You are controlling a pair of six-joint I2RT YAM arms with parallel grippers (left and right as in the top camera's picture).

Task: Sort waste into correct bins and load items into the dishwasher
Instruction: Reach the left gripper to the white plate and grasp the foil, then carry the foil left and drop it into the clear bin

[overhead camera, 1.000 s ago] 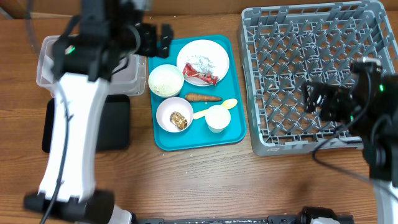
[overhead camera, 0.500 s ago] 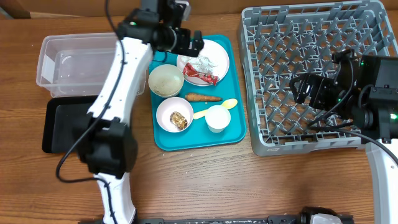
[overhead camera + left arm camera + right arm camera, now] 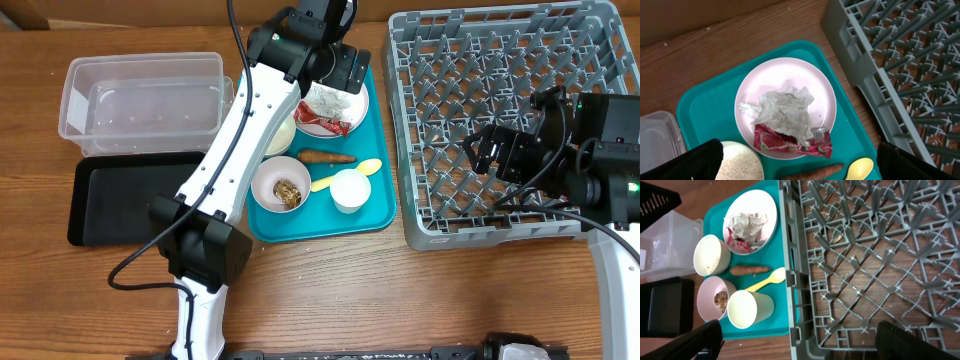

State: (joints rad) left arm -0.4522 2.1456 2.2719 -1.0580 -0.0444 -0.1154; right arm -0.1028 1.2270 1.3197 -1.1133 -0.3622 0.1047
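We note grey dish rack (image 3: 505, 120) right on worktop (image 3: 320, 290), no dishes loaded; right gripper (image 3: 495, 150) over it, jaws wide, nothing held. Centre teal tray (image 3: 382, 210) gathers dishes, waste within both arms' reach. Above far plate (image 3: 790, 70), left gripper (image 3: 335, 68) wide open, empty – we judge crumpled paper (image 3: 790, 145) next. Orange carrot (image 3: 325, 157) lies left-right, tip right. Yellow spoon (image 3: 345, 177) bowl points right, slightly far.

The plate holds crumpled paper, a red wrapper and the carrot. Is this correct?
Not fully. The plate holds the paper and the wrapper, but the carrot lies off it, on the tray beside the plate, as the overhead view shows.
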